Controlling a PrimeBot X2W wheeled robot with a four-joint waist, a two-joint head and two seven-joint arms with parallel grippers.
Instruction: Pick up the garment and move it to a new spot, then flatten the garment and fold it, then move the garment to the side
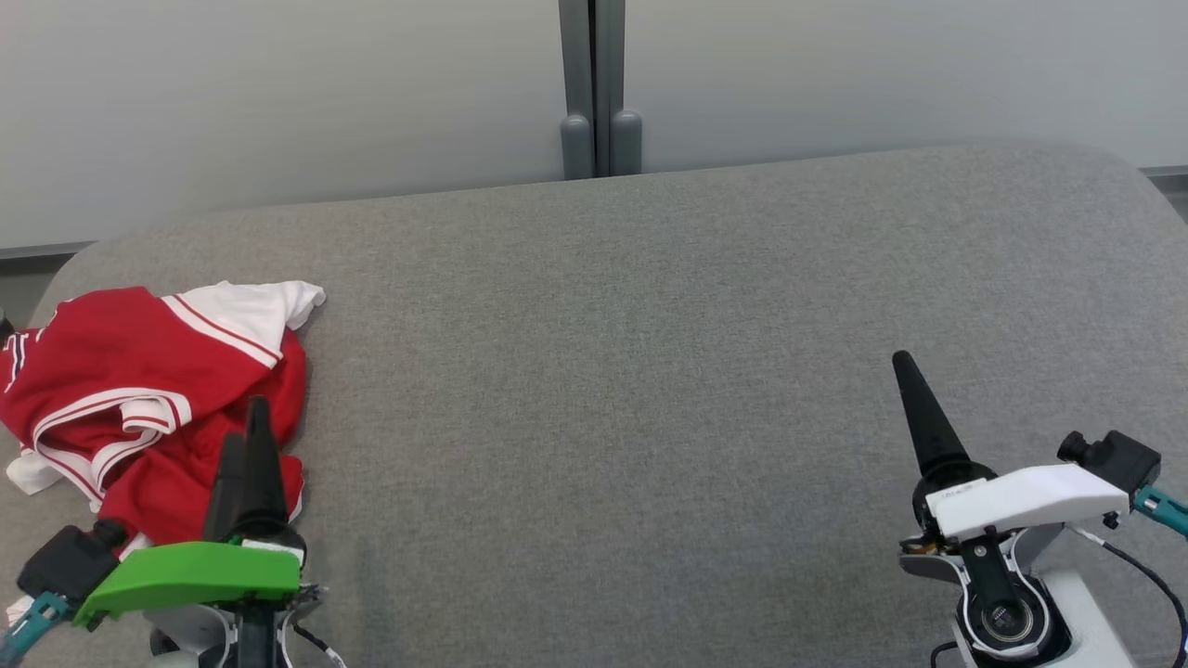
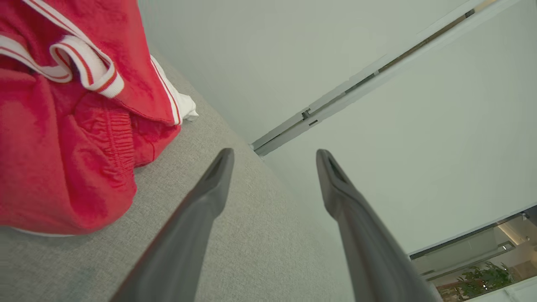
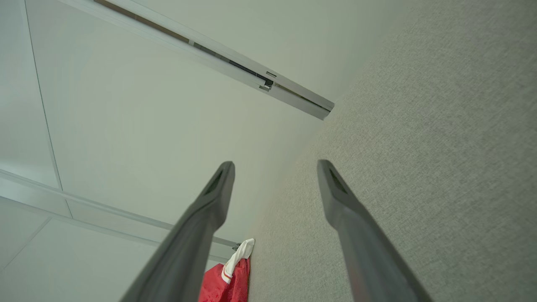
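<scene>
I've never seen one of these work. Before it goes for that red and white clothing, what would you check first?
1. Left claw open and empty: ok, fingers spread, nothing between them.
2. Right claw open and empty: ok.
3. Red-and-white garment close to the left claw: ok, it lies just beside the fingers.
4. Garment flat: not ok, it is crumpled in a heap.
5. Bare room on the grey cushioned surface for a new spot: ok.
6. Left claw's height above the surface: cannot tell.
</scene>
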